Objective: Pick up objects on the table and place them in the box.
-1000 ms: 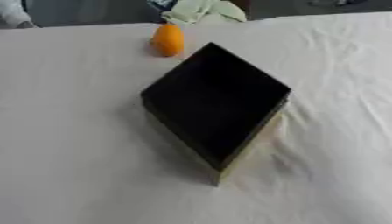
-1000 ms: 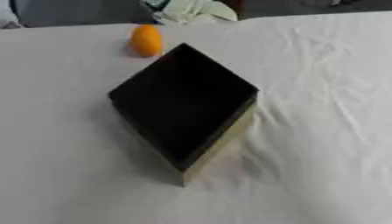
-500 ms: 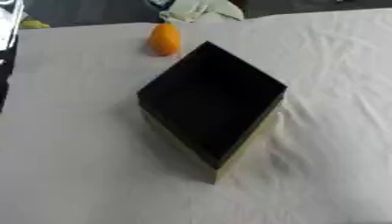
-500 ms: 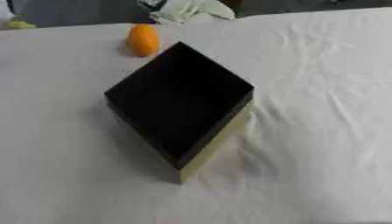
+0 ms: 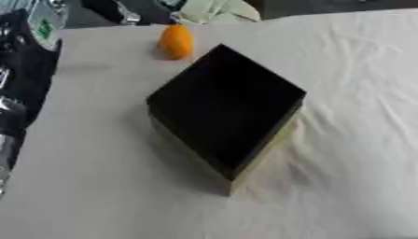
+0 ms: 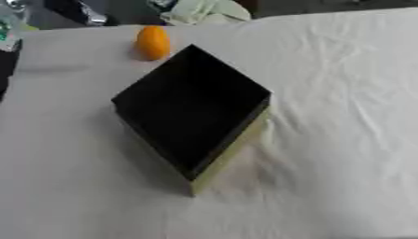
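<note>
White cloth covers the table [image 5: 359,70]. Left eye view: a black box [image 5: 225,105] sits mid-table, turned corner-on, interior dark. An orange object [image 5: 176,42] stands just beyond its far corner, apart from it. A robot arm is partly visible at the left edge; the hands' state cannot be told.

Right eye view: same layout; pale crumpled fabric [image 6: 204,10] lies at the table's far edge.

Box [image 5: 225,105] sitting mid-bench [image 5: 98,186], turned corner-on to the viewer. Fruit [image 5: 176,42] lying behind the box, just beyond its far corner, apart from it. Crumpled cloth [image 5: 214,10] lying at the bench's far edge, behind and right of the fruit.
</note>
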Available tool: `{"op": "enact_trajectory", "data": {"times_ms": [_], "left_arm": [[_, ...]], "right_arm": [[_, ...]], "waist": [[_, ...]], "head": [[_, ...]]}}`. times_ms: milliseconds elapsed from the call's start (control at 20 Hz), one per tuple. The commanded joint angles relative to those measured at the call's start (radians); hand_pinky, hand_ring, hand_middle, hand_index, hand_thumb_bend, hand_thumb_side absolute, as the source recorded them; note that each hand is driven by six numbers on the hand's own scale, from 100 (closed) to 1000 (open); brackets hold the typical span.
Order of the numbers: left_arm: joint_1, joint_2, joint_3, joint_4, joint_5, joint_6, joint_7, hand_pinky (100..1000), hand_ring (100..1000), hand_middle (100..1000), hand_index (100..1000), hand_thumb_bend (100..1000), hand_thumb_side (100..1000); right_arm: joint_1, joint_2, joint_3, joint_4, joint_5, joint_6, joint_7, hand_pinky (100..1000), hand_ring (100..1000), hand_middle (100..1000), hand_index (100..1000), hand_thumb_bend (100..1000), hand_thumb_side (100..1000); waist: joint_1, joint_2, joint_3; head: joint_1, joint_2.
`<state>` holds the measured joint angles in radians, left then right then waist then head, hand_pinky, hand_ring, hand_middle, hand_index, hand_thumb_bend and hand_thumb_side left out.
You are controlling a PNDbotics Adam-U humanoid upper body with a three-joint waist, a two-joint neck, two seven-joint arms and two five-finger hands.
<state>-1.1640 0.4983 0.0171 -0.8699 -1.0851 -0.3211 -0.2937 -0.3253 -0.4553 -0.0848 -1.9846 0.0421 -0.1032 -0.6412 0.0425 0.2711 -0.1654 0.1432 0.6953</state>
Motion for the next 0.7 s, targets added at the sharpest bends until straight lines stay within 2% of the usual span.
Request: {"op": "enact_trajectory", "data": {"times_ms": [50, 200, 300, 350, 400, 450, 700], "left_arm": [[-0.039, -0.006, 0.004, 0.040, -0.080, 0.007, -0.016, 729, 816, 796, 844, 793, 456], [-0.056, -0.029, 0.002, 0.085, -0.146, 0.021, -0.023, 736, 825, 780, 845, 755, 333], [-0.065, -0.040, 0.000, 0.106, -0.178, 0.015, -0.024, 740, 834, 795, 852, 721, 210], [-0.068, -0.046, -0.002, 0.116, -0.193, 0.009, -0.026, 738, 839, 803, 860, 713, 170], [-0.071, -0.050, -0.003, 0.123, -0.204, 0.004, -0.027, 737, 840, 805, 861, 712, 168], [-0.073, -0.055, -0.004, 0.131, -0.214, -0.002, -0.030, 735, 843, 811, 865, 697, 100], [-0.084, -0.074, 0.004, 0.166, -0.244, -0.014, -0.049, 729, 852, 825, 869, 654, 100]], "right_arm": [[-0.013, -0.023, -0.001, -0.015, -0.007, 0.000, 0.005, 765, 748, 666, 859, 303, 1000], [-0.014, -0.022, 0.001, -0.015, -0.008, 0.000, 0.006, 765, 748, 665, 859, 301, 1000], [-0.015, -0.021, 0.002, -0.015, -0.009, 0.000, 0.007, 765, 748, 665, 859, 304, 1000], [-0.015, -0.020, 0.002, -0.015, -0.009, 0.000, 0.007, 765, 748, 665, 859, 303, 1000], [-0.015, -0.020, 0.002, -0.015, -0.009, 0.000, 0.007, 765, 748, 665, 859, 304, 1000], [-0.016, -0.020, 0.002, -0.015, -0.010, 0.000, 0.007, 765, 748, 665, 859, 303, 1000], [-0.018, -0.019, 0.003, -0.015, -0.011, -0.001, 0.007, 765, 748, 665, 859, 302, 1000]], "waist": [[-0.001, -0.021, -0.002], [0.000, -0.021, -0.005], [0.001, -0.020, -0.006], [0.002, -0.020, -0.007], [0.003, -0.019, -0.008], [0.004, -0.019, -0.009], [0.006, -0.018, -0.014]], "head": [[0.006, 0.003], [0.009, 0.001], [0.011, 0.001], [0.013, 0.002], [0.014, 0.001], [0.014, 0.001], [0.016, -0.002]]}}
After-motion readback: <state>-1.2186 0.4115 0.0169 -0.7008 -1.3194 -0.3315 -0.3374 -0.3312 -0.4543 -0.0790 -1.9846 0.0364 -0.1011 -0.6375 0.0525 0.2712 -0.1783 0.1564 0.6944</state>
